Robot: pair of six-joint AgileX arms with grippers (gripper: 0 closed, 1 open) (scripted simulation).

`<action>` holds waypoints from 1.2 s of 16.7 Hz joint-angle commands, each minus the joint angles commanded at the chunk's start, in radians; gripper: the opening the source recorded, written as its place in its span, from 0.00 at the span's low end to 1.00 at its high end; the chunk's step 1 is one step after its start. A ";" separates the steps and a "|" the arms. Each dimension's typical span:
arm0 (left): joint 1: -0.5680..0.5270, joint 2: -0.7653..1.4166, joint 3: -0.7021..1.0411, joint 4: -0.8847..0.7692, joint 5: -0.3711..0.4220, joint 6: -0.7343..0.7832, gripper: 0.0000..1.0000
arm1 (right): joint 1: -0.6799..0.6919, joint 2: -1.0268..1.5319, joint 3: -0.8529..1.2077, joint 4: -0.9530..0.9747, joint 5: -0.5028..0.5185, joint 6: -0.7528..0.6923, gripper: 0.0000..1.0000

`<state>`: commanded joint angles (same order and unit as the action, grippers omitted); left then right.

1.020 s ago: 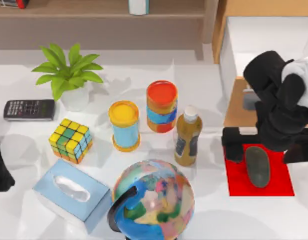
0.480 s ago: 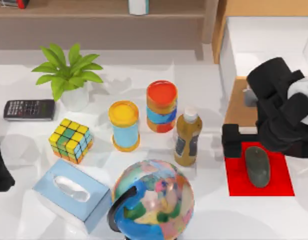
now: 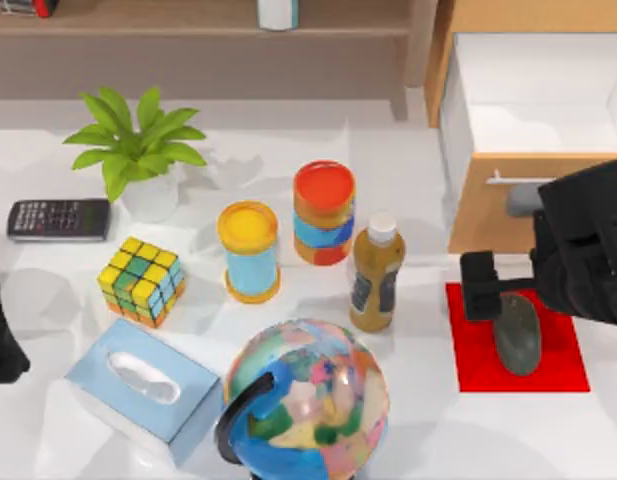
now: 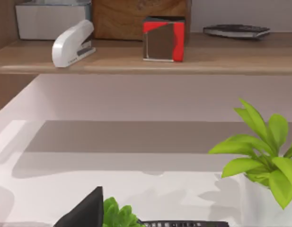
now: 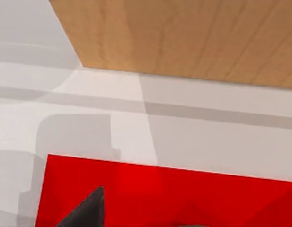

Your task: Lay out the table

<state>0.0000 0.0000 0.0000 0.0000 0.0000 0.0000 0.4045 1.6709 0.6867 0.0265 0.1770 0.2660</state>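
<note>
The white table holds a red mat at the right, with a grey mouse lying on it. My right gripper hovers over the mat's far edge, open, one black finger left of the mouse and nothing held. In the right wrist view a fingertip hangs over the red mat near the wooden cabinet front. My left gripper is parked at the table's left edge, its fingertip open above a calculator.
Crowding the middle are a globe, brown bottle, two coloured cans, puzzle cube, tissue box, calculator and potted plant. An open drawer stands behind the mat.
My right arm has moved toward the front right, away from the drawer, with its fingers still apart. The mouse has stayed on the red mat. The left arm has not moved.
</note>
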 joint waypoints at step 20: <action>0.000 0.000 0.000 0.000 0.000 0.000 1.00 | -0.021 0.028 -0.409 0.996 0.083 -0.679 1.00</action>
<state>0.0000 0.0000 0.0000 0.0000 0.0000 0.0000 0.3832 1.6993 0.2773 1.0221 0.2599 -0.4128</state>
